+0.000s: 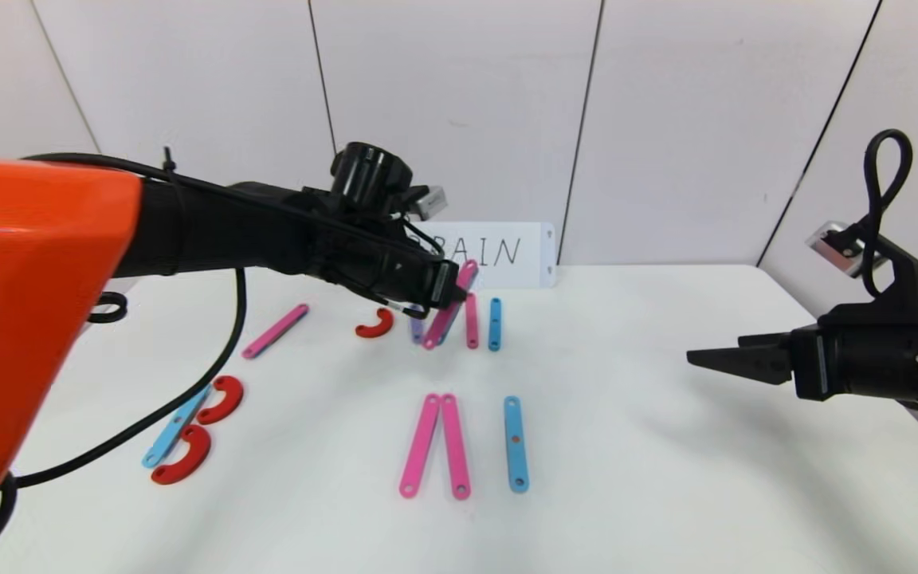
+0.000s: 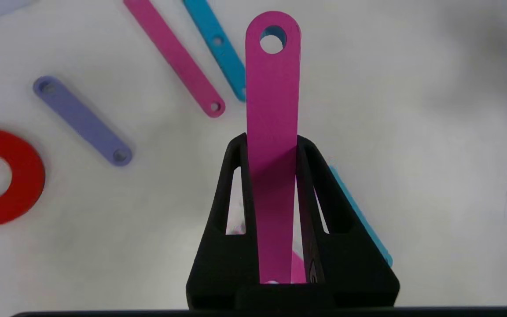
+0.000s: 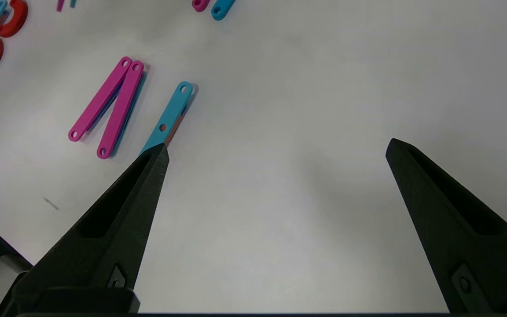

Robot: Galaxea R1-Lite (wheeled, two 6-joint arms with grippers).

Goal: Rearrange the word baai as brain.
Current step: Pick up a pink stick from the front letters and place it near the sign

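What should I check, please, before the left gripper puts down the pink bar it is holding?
1. Grip: left gripper shut on the pink bar, bar centred. Ok.
2. Bar lifted off the table: ok.
3. Nearby pieces apart from the held bar: purple bar, red curve. Ok.
4. Piece under the gripper: a blue bar lies partly hidden. Cannot tell.
5. Right gripper open, off to the right. Ok.
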